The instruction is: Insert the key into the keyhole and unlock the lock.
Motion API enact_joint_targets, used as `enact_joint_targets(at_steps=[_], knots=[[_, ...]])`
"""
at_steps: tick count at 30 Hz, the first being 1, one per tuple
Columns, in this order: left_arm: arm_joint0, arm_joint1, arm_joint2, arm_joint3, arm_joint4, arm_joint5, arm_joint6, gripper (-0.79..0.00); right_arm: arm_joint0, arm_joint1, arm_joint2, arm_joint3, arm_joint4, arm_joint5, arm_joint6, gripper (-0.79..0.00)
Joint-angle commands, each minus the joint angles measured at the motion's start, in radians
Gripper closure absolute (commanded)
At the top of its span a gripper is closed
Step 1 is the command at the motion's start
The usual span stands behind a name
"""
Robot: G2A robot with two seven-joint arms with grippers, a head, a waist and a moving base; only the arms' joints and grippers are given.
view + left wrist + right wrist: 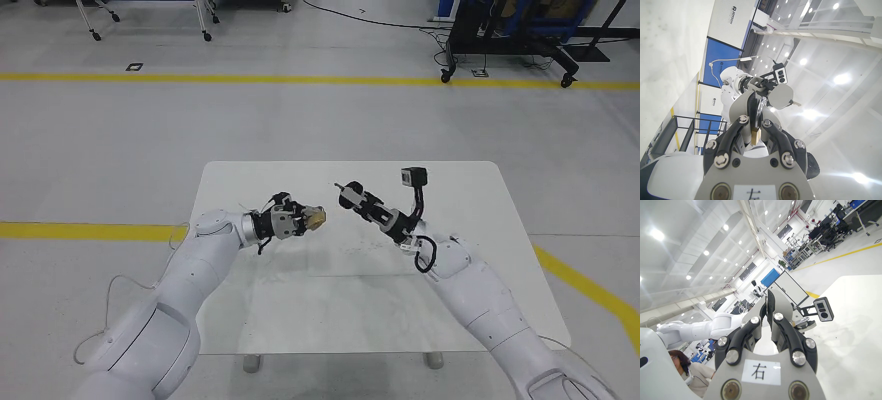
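Observation:
My left gripper [297, 220] is shut on a brass padlock [315, 216], held above the middle of the white table [460, 300]. In the left wrist view the lock's brass body [755, 137] sits deep between the fingers, and its silver shackle [761, 106] reaches up toward the fingertips. My right gripper [346, 192] hangs a short way to the right of the lock and farther back, shut on a small key [796, 103]. The key's blade sticks out past the fingertips. In the right wrist view the pads [770, 308] are pressed together. Key and lock are apart.
The table top under both arms is bare. A person [687, 370] sits behind the robot, away from the objects. Yellow floor lines [300, 78] and wheeled racks [500, 50] lie beyond the table's far edge.

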Motion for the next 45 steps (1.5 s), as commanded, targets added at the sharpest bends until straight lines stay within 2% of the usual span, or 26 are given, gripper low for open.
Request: enact_joint_targets(at_steps=[1,10,12,14,16,17,18,20,23,26,31,35,38,40,43,45], knots=[[0.001,-0.001,-0.004,-0.001,0.005,0.004,0.003,0.000,0.001,0.000,-0.001,0.001,-0.003,0.000,0.002,0.000],[0.001,-0.002,-0.009,-0.002,0.011,0.007,0.007,0.000,0.000,0.000,0.000,-0.001,-0.009,0.002,0.000,0.000],[0.001,-0.002,-0.009,-0.002,0.011,0.007,0.007,0.000,0.002,0.007,0.035,-0.026,-0.152,-0.003,-0.047,0.000],[0.001,-0.002,-0.009,-0.002,0.011,0.007,0.007,0.000,-0.034,0.016,0.087,-0.084,-0.334,-0.044,-0.136,0.000],[0.001,-0.002,-0.009,-0.002,0.011,0.007,0.007,0.000,-0.061,0.026,0.133,-0.129,-0.478,-0.067,-0.172,0.000],[0.001,-0.002,-0.009,-0.002,0.011,0.007,0.007,0.000,-0.082,0.036,0.175,-0.179,-0.637,-0.064,-0.187,0.000],[0.001,-0.002,-0.009,-0.002,0.011,0.007,0.007,0.000,-0.093,0.041,0.194,-0.212,-0.730,-0.061,-0.189,0.000],[0.001,-0.002,-0.009,-0.002,0.011,0.007,0.007,0.000,-0.155,0.057,0.261,-0.334,-1.049,-0.023,-0.239,0.000],[0.001,-0.002,-0.009,-0.002,0.011,0.007,0.007,0.000,-0.248,0.071,0.316,-0.453,-1.348,0.042,-0.336,0.000],[0.001,-0.002,-0.009,-0.002,0.011,0.007,0.007,0.000,-0.330,0.085,0.362,-0.510,-1.483,0.025,-0.449,0.000],[0.001,-0.002,-0.009,-0.002,0.011,0.007,0.007,0.000,-0.330,0.085,0.362,-0.510,-1.483,0.025,-0.449,0.000],[0.033,0.003,0.007,-0.041,0.074,0.023,0.075,0.000,-0.332,0.084,0.353,-0.508,-1.495,0.045,-0.433,0.000],[0.044,0.013,-0.001,-0.070,0.092,0.071,0.114,0.000,-0.316,0.082,0.297,-0.573,-1.648,0.094,-0.357,0.000],[0.045,0.019,-0.005,-0.085,0.105,0.124,0.140,0.000,-0.308,0.087,0.255,-0.644,-1.842,0.115,-0.276,0.000],[0.046,0.026,-0.003,-0.114,0.140,0.172,0.182,0.000,-0.329,0.090,0.181,-0.734,-2.077,0.162,-0.211,0.000],[0.050,0.029,-0.011,-0.134,0.138,0.194,0.189,0.000,-0.342,0.091,0.146,-0.765,-2.168,0.186,-0.197,0.000]])
